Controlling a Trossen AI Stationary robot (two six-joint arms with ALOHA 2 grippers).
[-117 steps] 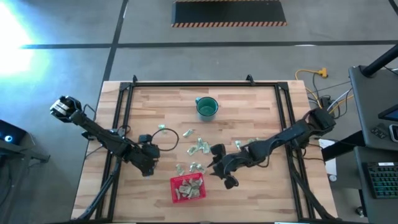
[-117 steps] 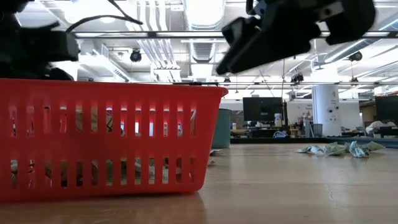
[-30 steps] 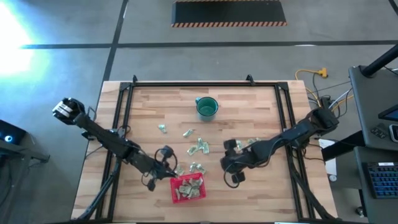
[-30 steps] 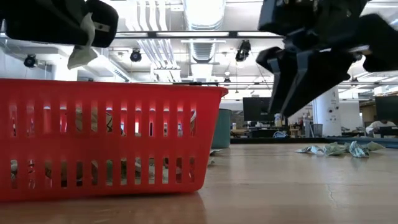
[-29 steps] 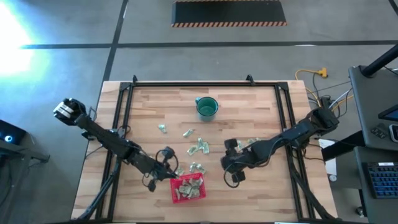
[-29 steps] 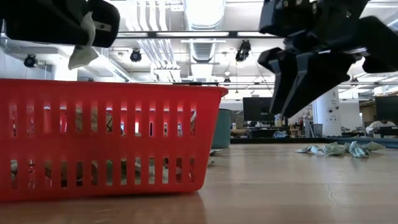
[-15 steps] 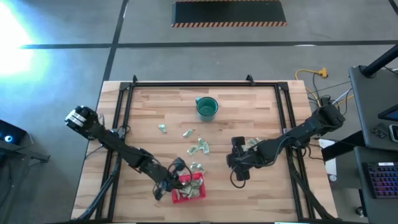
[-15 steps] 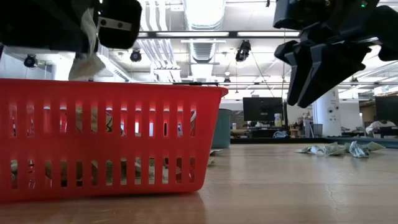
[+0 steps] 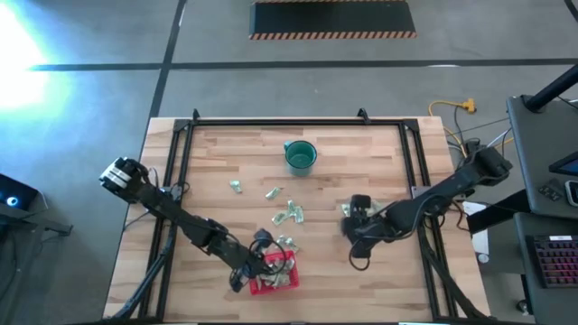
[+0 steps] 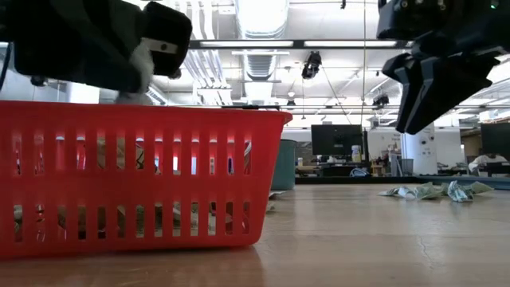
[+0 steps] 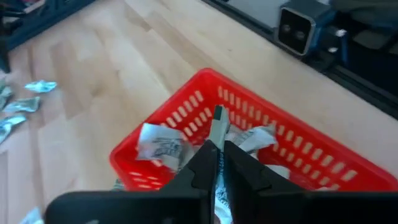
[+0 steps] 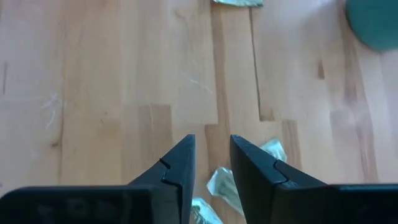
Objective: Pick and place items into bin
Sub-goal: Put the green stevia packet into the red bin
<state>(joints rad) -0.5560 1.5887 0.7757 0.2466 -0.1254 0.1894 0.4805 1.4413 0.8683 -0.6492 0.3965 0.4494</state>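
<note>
The red bin (image 9: 259,285) stands near the table's near edge and has several packets inside; its slatted wall (image 10: 143,183) fills the low view. My left gripper (image 11: 217,147) hovers over the bin (image 11: 186,113), shut on a whitish packet (image 11: 219,118). My right gripper (image 12: 211,155) is open, to the bin's right and above the table, over a small cluster of pale green packets (image 9: 368,207). More loose packets (image 9: 289,212) lie flat on the wood between the bin and the teal cup (image 9: 301,156). My left gripper pinches the packet between its two fingers, coming from above and slanting down. One end of the packet (image 11: 219,116) sticks out past the fingertips, and in the low view the packet (image 10: 140,76) hangs clear, just above the bin's rim.
The teal cup stands upright near the table's far edge. Single packets (image 9: 237,186) lie left of centre. A black frame rail (image 9: 411,171) runs along the table's sides. Bare wood lies right of the bin and along the near edge.
My left gripper has carried its packet toward the table's right and near edges, from beside the bin's left wall to over the bin, and a little higher. My right gripper has moved toward the table's right edge, away from the bin, to the packet cluster there.
</note>
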